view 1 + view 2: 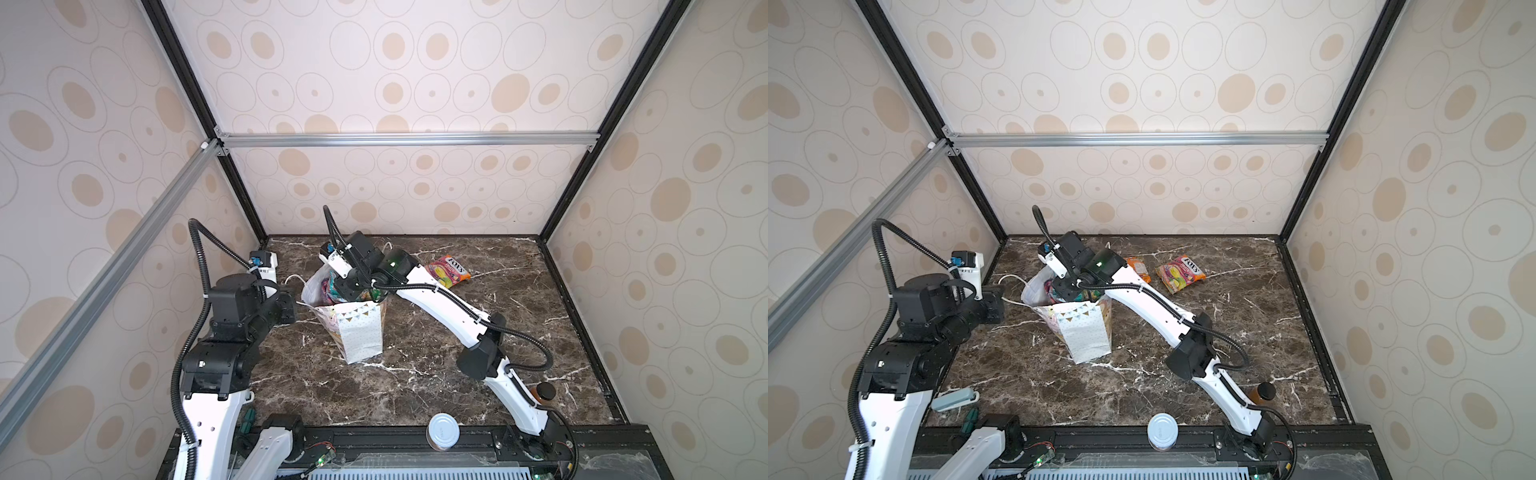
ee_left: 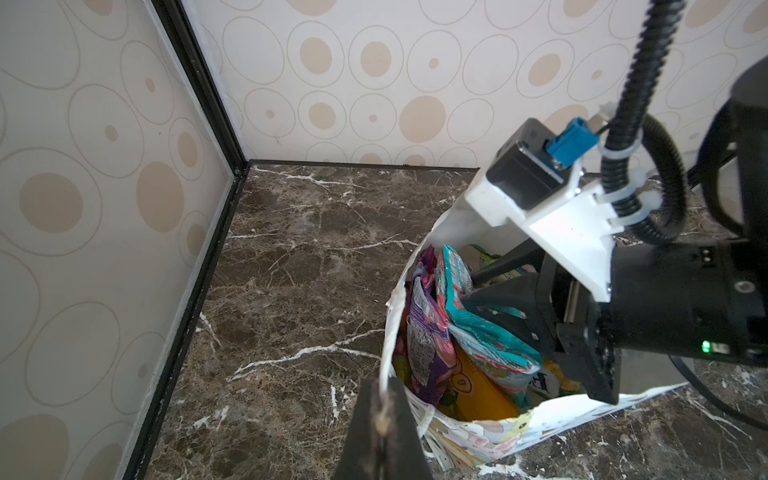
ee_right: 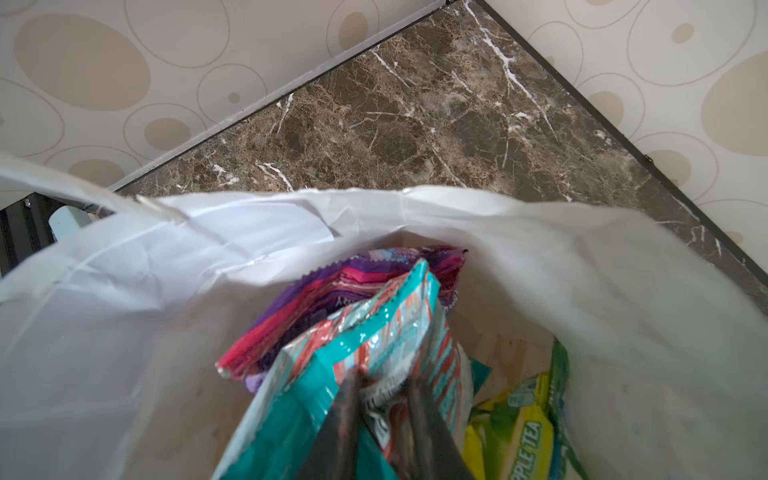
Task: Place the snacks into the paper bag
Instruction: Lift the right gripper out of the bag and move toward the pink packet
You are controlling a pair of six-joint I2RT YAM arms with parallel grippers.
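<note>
**Teal packet goes in while the bag is held open**

The left pincer [image 2: 381, 411] is clamped on the white cord handle [image 2: 388, 332] of the paper bag [image 1: 359, 332]. Judging by the taut cord, it pulls that side outward so the mouth gapes and the bag stands on the bench [image 1: 415, 386].

The right pincer [image 3: 384, 399] reaches down into the mouth, its jaws pinching the crimped end of a teal packet [image 3: 332, 374]. That packet hangs from the fingertips, inside the rim. It lies against a purple packet [image 2: 428, 345], beside a green-and-yellow apple tea packet [image 3: 519, 436].

Two snacks lie outside, on the bench to the right of the bag: a pink-and-yellow FOX'S packet [image 1: 449, 272] and an orange packet [image 1: 1138, 268], both well apart from either pincer.
</note>
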